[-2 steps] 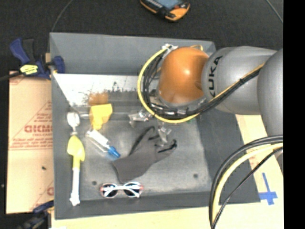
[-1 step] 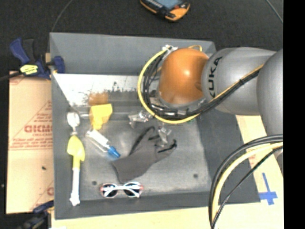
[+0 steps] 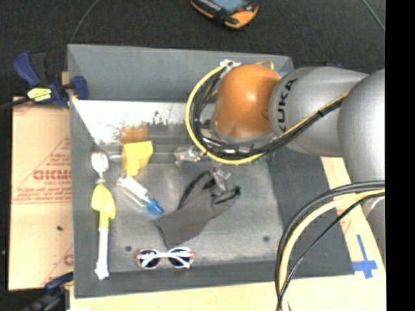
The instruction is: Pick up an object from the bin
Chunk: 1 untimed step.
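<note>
Over the middle of the bin (image 3: 253, 232), reaching in from the right edge: grey arm (image 3: 324, 109), black lettering "KUKA" readable on its side, just beside the rounded orange cover (image 3: 243, 102). Yellow and black cables looped round that cover.

Below the cover, gripper (image 3: 222, 185) low over the upper end of a dark grey cloth (image 3: 185, 219), seemingly touching it. Open or closed, holding or not: cannot tell, the tip being dark against dark fabric.

Cloth lying crumpled and long, slanting from the bin's centre towards the front edge, lower end near the sunglasses (image 3: 165, 258). Sunglasses white-framed with red and blue touches, flat by the front edge, no legible mark on them.

Towards the left edge, well apart from the gripper:
- yellow block (image 3: 137, 155) near the back wall, its brownish reflection (image 3: 133, 133) just behind it;
- clear tube (image 3: 137, 195) with a blue tip, slanted, between block and cloth;
- yellow-headed scoop (image 3: 102, 206) on a white handle running to the front left corner;
- small pale round thing (image 3: 99, 162) just behind the scoop's head.

No readable writing on any of these.
</note>
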### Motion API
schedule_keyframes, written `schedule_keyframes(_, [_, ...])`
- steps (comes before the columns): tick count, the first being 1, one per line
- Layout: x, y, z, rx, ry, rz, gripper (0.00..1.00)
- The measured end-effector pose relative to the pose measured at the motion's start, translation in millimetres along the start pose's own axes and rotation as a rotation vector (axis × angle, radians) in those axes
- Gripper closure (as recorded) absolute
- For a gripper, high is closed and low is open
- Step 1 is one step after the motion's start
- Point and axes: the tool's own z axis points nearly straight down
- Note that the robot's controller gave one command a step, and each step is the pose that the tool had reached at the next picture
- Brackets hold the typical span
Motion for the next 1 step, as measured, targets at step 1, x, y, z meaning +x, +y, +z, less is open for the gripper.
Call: schedule_keyframes(1, [13.8,11.7,-35.9,0.001,-0.003,-0.006,0.0])
